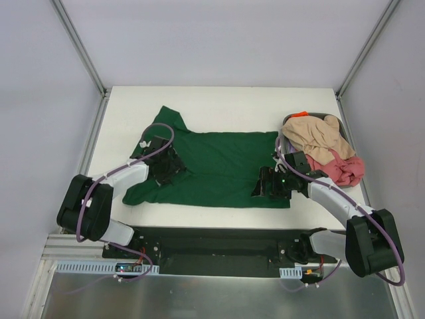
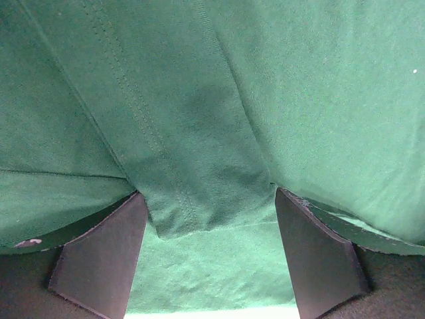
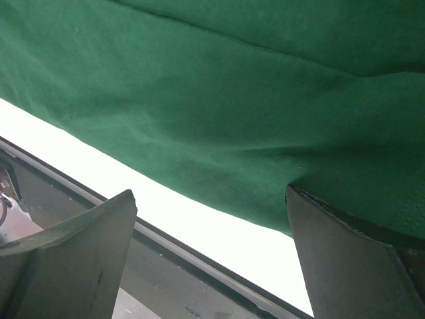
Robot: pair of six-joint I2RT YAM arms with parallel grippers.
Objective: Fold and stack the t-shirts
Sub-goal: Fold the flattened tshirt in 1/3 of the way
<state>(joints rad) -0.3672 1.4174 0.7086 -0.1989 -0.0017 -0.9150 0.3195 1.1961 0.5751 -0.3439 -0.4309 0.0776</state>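
The dark green t-shirt [image 1: 219,166] lies spread flat on the white table. My left gripper [image 1: 166,169] rests on its left part by the sleeve. In the left wrist view the gripper [image 2: 209,256] is open, its fingers [image 2: 99,259] wide apart around a seamed fold of green cloth [image 2: 179,199]. My right gripper [image 1: 269,183] sits at the shirt's front right part. In the right wrist view it [image 3: 212,259] is open over the shirt's hem [image 3: 219,133], one finger [image 3: 358,266] touching the cloth. The beige shirt [image 1: 315,136] and the pink-red shirt [image 1: 346,169] lie heaped at the right.
The heap sits in a dark basket [image 1: 336,120] at the back right, with an orange bit [image 1: 302,114] at its far edge. The table's front edge and a black rail [image 3: 166,259] run just below the right gripper. Grey walls enclose the table.
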